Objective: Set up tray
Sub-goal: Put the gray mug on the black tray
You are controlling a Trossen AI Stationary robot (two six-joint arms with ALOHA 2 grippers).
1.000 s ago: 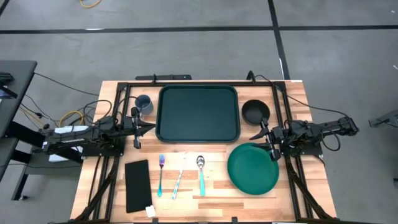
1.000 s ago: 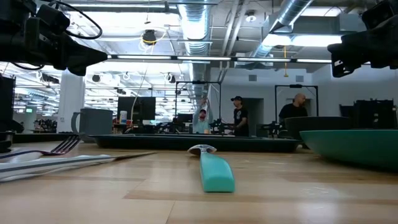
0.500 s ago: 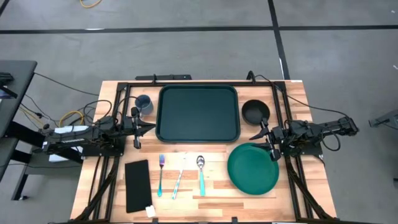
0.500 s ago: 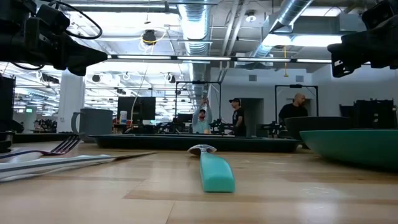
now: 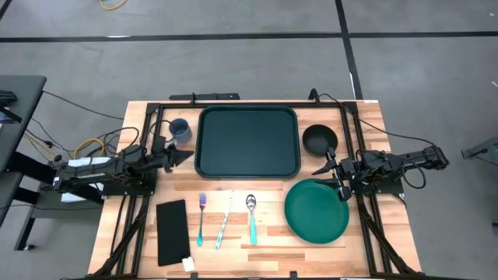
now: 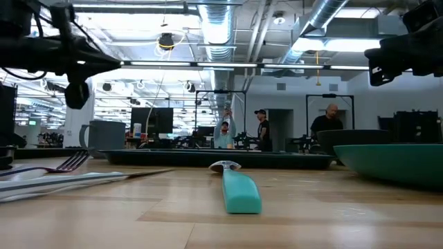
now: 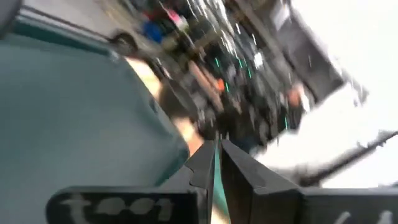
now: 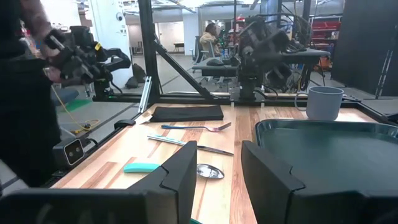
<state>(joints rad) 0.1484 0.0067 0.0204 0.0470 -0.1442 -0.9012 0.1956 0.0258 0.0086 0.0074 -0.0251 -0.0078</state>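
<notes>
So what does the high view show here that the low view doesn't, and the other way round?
Only the high view shows the black rectangle and the whole tray, bare inside, with the left gripper and right gripper beside it. Only the low view shows people in the room behind. Both show the blue-grey cup, teal-handled spoon, fork and green plate.

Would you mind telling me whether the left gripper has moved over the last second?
Yes. The left gripper has turned at the wrist, staying beside the tray's left edge, near the blue cup.
</notes>
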